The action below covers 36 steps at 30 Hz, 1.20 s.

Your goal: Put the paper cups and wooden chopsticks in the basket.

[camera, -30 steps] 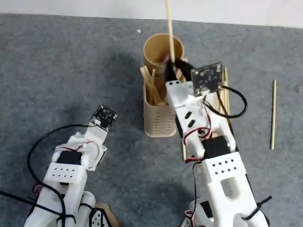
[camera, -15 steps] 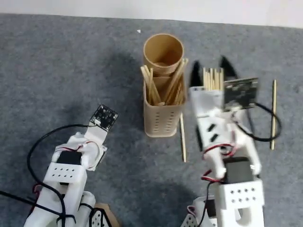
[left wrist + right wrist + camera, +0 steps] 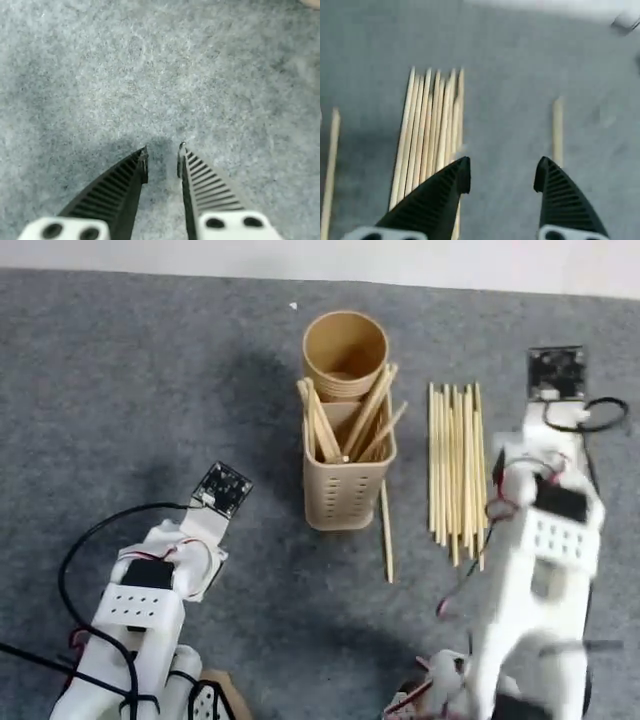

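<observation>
- The wooden chopsticks [image 3: 455,475] are likely light, stiff and prone to rolling. A loose bundle lies flat at 3 o'clock from the basket [image 3: 345,502], with a stray stick [image 3: 386,530] at 4 o'clock.
- They are best pinched mid-length, across the shafts.
- The paper cup [image 3: 345,345], likely crushable, stands at the basket's 12 o'clock end.
- The right gripper [image 3: 502,175] gapes empty beside the bundle. The left gripper [image 3: 162,160], narrowly parted, holds nothing.
- The grey felt mat [image 3: 150,370] looks soft and grippy, and a pale strip [image 3: 150,255] borders it at 12 o'clock.
</observation>
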### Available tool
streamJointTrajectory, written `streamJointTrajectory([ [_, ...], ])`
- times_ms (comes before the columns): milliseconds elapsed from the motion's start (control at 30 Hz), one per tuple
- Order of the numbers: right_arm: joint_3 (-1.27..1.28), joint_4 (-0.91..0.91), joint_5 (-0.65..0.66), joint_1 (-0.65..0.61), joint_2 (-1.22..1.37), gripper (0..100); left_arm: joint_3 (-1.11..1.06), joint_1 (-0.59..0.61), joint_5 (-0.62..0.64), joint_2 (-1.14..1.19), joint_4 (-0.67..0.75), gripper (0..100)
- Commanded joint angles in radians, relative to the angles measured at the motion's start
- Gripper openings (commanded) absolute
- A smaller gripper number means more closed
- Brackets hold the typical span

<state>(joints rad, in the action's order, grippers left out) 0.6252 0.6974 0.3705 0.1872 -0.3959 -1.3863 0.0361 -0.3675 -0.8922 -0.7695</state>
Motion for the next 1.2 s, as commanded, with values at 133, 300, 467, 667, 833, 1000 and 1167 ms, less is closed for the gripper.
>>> streamJointTrajectory([
  [133,-0.185,-0.044,0.011,-0.005,0.444,21.6,0.035,-0.015,-0.002,-0.007,0.009,13],
  [300,-0.317,-0.044,0.011,-0.013,0.659,21.6,0.035,-0.015,-0.002,-0.007,0.009,13],
  [467,-0.398,-0.039,0.009,-0.013,0.788,21.6,0.035,-0.015,-0.003,-0.007,0.009,13],
  [667,-0.418,-0.005,0.003,-0.021,0.783,21.6,0.035,-0.015,-0.006,-0.007,0.009,13],
  [833,-0.444,0.136,0.002,-0.062,0.648,21.6,0.035,-0.015,-0.006,-0.007,0.011,13],
  [1000,-0.417,0.185,0.005,-0.11,0.544,21.6,0.035,-0.015,-0.006,-0.007,0.011,13],
  [1167,-0.354,0.107,0.011,-0.11,0.595,21.6,0.035,-0.015,-0.006,-0.007,0.009,13],
])
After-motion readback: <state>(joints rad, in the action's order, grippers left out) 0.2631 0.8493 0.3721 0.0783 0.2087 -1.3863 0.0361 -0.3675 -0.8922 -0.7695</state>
